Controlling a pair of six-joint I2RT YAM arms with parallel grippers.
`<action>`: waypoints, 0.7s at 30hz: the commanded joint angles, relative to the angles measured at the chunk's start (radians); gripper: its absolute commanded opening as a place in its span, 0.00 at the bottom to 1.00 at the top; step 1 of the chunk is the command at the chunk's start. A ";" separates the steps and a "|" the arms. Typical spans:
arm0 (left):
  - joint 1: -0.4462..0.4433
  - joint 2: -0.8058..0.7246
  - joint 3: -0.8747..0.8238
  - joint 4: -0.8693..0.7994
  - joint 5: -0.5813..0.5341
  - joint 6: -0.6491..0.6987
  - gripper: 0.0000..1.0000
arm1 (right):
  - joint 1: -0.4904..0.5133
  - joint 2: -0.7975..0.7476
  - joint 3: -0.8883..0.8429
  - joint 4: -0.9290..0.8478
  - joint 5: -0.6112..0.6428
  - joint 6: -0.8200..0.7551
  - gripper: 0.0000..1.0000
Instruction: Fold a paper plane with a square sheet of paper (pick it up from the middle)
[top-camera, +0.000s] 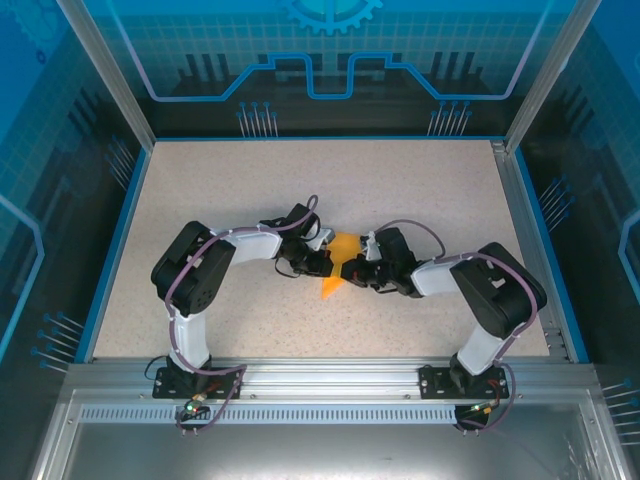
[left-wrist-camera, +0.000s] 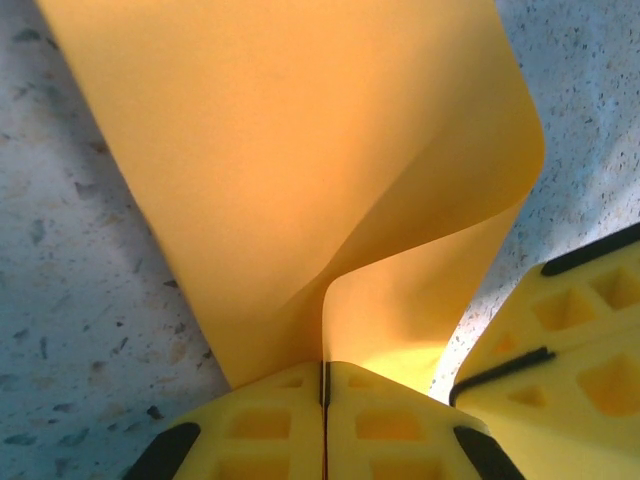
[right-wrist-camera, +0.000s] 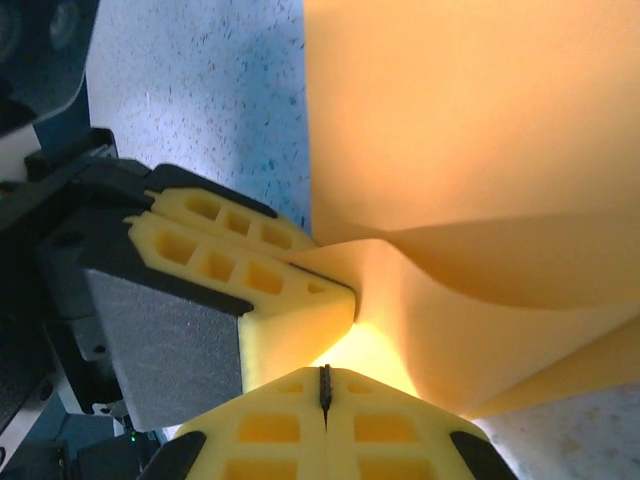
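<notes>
Right pincer is shut empty and left pincer is clamped on the one curled square sheet of paper (left-wrist-camera: 300, 150).

Speckled beige table (top-camera: 250, 200), blue-rimmed, creased orange-yellow paper (top-camera: 329, 286) at its middle.

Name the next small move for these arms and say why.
Probably lower both grippers toward the table and press the bend flat. The right gripper is shut empty and the left gripper is shut on the square sheet of paper, tips close together, and it bows in a soft, uncreased curve.
</notes>
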 joint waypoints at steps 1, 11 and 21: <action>-0.002 0.048 0.004 -0.048 -0.013 0.024 0.06 | -0.010 0.027 0.038 -0.019 -0.029 -0.027 0.02; -0.002 0.046 0.001 -0.048 -0.012 0.028 0.06 | -0.037 0.092 0.015 -0.032 0.010 -0.044 0.01; -0.002 0.047 0.001 -0.055 -0.015 0.033 0.06 | -0.064 0.017 0.024 -0.068 -0.038 -0.036 0.03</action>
